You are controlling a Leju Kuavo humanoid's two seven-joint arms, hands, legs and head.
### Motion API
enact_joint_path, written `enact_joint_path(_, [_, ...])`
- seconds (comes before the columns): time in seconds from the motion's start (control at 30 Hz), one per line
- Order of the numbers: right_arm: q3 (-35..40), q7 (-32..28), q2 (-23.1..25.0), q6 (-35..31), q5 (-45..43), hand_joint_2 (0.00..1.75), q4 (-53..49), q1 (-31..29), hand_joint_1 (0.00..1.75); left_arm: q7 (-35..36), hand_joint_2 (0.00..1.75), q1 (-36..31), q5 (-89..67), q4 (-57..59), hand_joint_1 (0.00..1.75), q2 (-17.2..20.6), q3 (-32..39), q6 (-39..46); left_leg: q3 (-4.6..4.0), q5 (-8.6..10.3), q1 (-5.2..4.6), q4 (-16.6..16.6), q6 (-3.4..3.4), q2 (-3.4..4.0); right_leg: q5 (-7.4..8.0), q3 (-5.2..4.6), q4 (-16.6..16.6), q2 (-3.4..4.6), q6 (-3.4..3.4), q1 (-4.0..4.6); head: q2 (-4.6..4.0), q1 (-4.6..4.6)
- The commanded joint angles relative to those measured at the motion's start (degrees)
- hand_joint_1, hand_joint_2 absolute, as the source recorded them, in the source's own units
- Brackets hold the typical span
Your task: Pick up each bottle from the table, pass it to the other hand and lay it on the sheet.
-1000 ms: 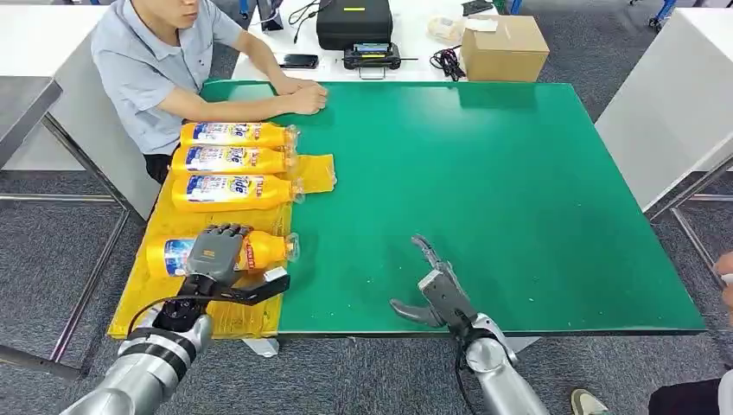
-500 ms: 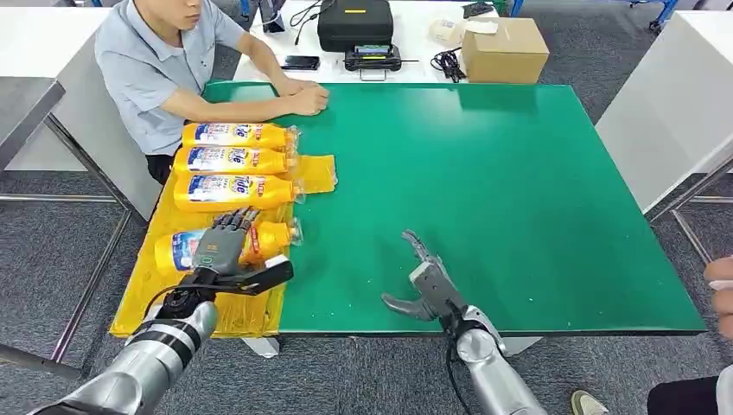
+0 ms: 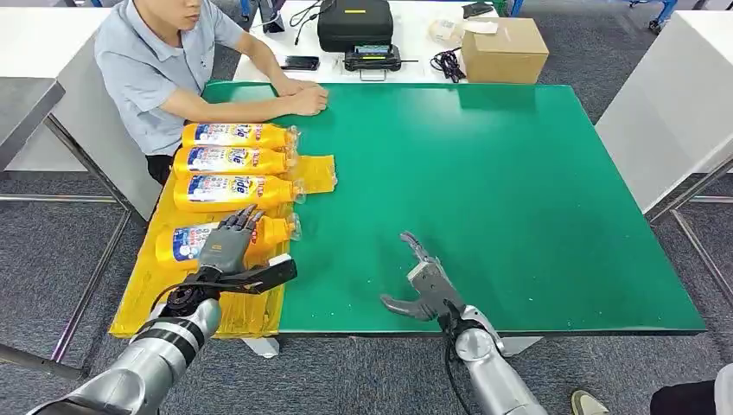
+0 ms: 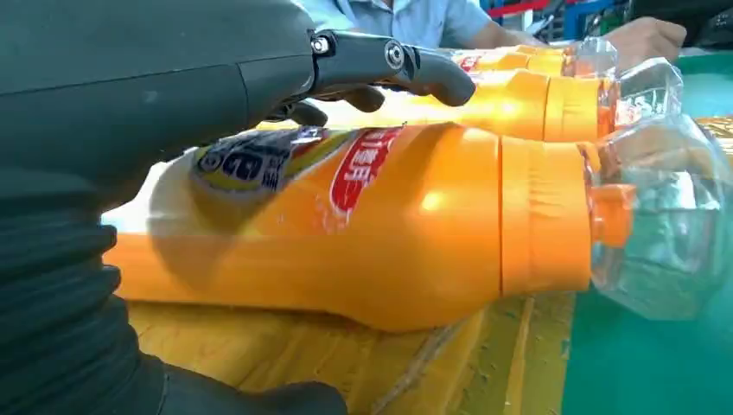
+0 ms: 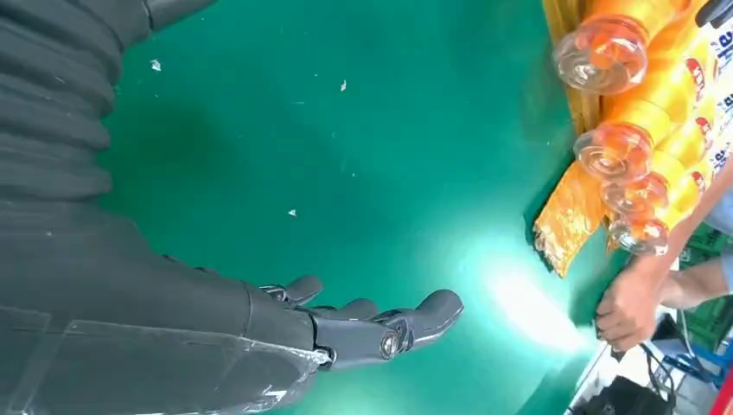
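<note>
Near the tabletop's (image 3: 519, 216) front edge, our right hand (image 3: 423, 285) hovers over bare green, fingers spread and holding nothing. At the front left corner our left hand (image 3: 226, 251) sits over the nearest bottle (image 3: 186, 242), fingers extended above it without closing. That bottle lies on the yellow sheet (image 3: 156, 285); three more bottles (image 3: 229, 161) lie beyond it, along the left edge, before a seated person (image 3: 160, 60).

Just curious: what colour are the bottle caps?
Clear see-through caps over orange spouts, on orange bottles; left wrist view shows it best.

Open green mat, obstructions far left.
Bottles (image 3: 229, 188) crowd the sheet (image 3: 164, 285); person's arms (image 3: 259, 99) rest at far-left edge.
</note>
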Motion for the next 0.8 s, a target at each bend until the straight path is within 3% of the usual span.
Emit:
enact_joint_path(0.03, [0.37, 0.42, -0.19, -0.16, 0.20, 1.75, 4.49, -2.02, 0.00, -1.76, 1.75, 2.19, 0.36, 2.59, 0.00, -0.50, -2.85, 6.14, 0.17, -0.05, 0.00, -0.05, -0.05, 0.12, -0.02, 0.13, -0.05, 0.10, -0.06, 0.00, 0.00, 0.00])
enact_joint_path(0.1, [0.06, 0.48, -0.43, -0.74, 0.27, 1.75, 3.94, -1.05, 0.00, -3.86, 1.75, 4.03, 2.26, -1.02, 0.00, -1.38, -2.89, 9.75, 0.18, -0.04, 0.00, -0.07, -0.05, 0.08, -0.02, 0.16, -0.07, 0.06, -0.06, 0.00, 0.00, 0.00])
enact_joint_path(0.17, [-1.89, -0.19, -0.51, -2.74, -0.48, 1.75, 0.68, 2.23, 0.00, -10.15, 1.75, 12.21, 10.03, -16.44, 0.00, -4.48, -1.07, 13.05, 0.23, -0.08, 0.01, -0.09, -0.08, 0.02, -0.08, 0.22, -0.10, -0.02, -0.10, 0.03, 0.00, 0.00])
enact_joint_path(0.2, [-2.08, 0.11, -0.70, -2.77, -0.48, 1.75, -0.75, 3.22, 0.00, -8.30, 1.75, 13.64, 8.99, -18.80, 0.00, -4.82, -2.50, 13.02, 0.18, -0.06, -0.01, -0.08, -0.05, -0.02, -0.07, 0.16, -0.08, -0.05, -0.06, 0.00, 0.00, 0.00])
enact_joint_path(0.4, [-2.20, 0.17, -0.64, -2.80, -0.49, 1.75, -1.47, 3.45, 0.00, -6.98, 1.75, 13.65, 9.67, -19.24, 0.00, -4.02, -3.82, 12.84, 0.04, -0.16, 0.03, 0.02, -0.07, 0.06, -0.13, 0.04, -0.05, 0.01, -0.10, 0.06, 0.00, 0.02])
enact_joint_path(0.47, [-7.47, -2.84, 2.51, -4.03, -6.71, 1.75, -6.55, 6.71, 0.00, -23.65, 1.75, 18.62, 34.92, -28.33, 0.00, -7.59, -1.07, 9.10, -0.20, -0.10, -0.01, 0.02, -0.05, 0.11, -0.05, -0.22, -0.02, 0.05, -0.08, 0.03, 0.00, 0.00])
enact_joint_path(0.53, [-6.64, -2.48, 3.08, -0.77, -12.38, 1.75, -16.89, 11.87, 0.00, -25.77, 1.75, 24.46, 47.98, -38.13, 0.00, -8.46, -5.54, 4.13, -0.15, -0.18, 0.00, 0.06, -0.10, 0.02, -0.17, -0.18, 0.04, -0.06, -0.12, 0.04, 0.00, 0.00])
enact_joint_path(0.63, [-5.47, -1.27, 3.08, -4.25, -13.56, 1.75, -24.93, 15.09, 0.00, -26.48, 1.75, 27.57, 52.00, -43.62, 0.00, -8.06, -9.69, 9.07, -0.18, -0.24, 0.00, 0.10, -0.08, -0.06, -0.24, -0.21, 0.06, -0.10, -0.11, 0.03, 0.00, 0.00])
enact_joint_path(0.8, [-4.86, -3.44, 4.89, -14.42, -10.63, 1.75, -26.75, 15.30, 0.00, -31.92, 1.75, 27.69, 56.83, -46.87, 0.00, -7.35, -11.14, 13.05, -0.27, -0.26, 0.04, 0.10, -0.17, 0.09, -0.17, -0.32, 0.06, 0.04, -0.13, 0.06, 0.00, 0.00])
